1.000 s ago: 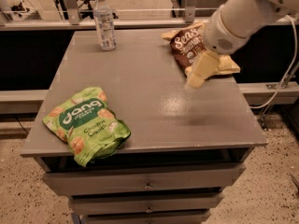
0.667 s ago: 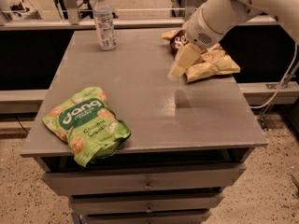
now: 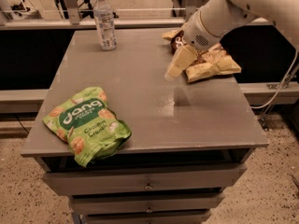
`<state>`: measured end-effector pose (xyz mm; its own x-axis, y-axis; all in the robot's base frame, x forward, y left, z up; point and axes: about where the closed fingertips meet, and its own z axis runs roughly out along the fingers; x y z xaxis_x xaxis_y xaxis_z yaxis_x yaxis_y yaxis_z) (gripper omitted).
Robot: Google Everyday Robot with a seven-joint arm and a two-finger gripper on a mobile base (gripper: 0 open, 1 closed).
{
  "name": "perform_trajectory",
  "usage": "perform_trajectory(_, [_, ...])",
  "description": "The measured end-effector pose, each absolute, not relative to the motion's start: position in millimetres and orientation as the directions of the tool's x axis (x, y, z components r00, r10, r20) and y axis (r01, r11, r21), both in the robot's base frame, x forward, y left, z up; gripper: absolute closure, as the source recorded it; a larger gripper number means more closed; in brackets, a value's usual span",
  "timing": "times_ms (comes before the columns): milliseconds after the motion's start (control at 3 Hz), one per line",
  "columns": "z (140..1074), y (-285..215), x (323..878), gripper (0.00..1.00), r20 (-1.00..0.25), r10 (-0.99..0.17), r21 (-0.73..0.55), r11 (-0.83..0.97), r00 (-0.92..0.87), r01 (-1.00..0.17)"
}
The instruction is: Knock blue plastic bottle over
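While the blue plastic bottle [image 3: 105, 20] stands upright near the far left corner of the table [image 3: 140, 92], the gripper [image 3: 171, 73] hangs over the right middle, well apart from it. Whether the gripper is open or closed: cannot tell. Only tabletop lies between them. The arm [image 3: 243, 8] partly hides a tan snack bag [image 3: 215, 66]. A green snack bag [image 3: 86, 122] lies front left, overhanging the edge.

Pincer [image 3: 174, 71] over table [image 3: 140, 106] blurred, arm [image 3: 224, 14] partly hiding snack bag [image 3: 213, 68]
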<state>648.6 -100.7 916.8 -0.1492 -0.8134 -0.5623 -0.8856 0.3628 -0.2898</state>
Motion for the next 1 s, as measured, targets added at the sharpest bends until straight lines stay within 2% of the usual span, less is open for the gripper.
perform_trajectory(333, [899.6,-85.6,678.4,0.0,-0.649,-0.735,-0.249,0.446,-0.194,-0.859])
perform_trajectory(1000, [887.1,-36.6,778.3,0.0,-0.838,-0.507,-0.173,0.596,-0.201,-0.784])
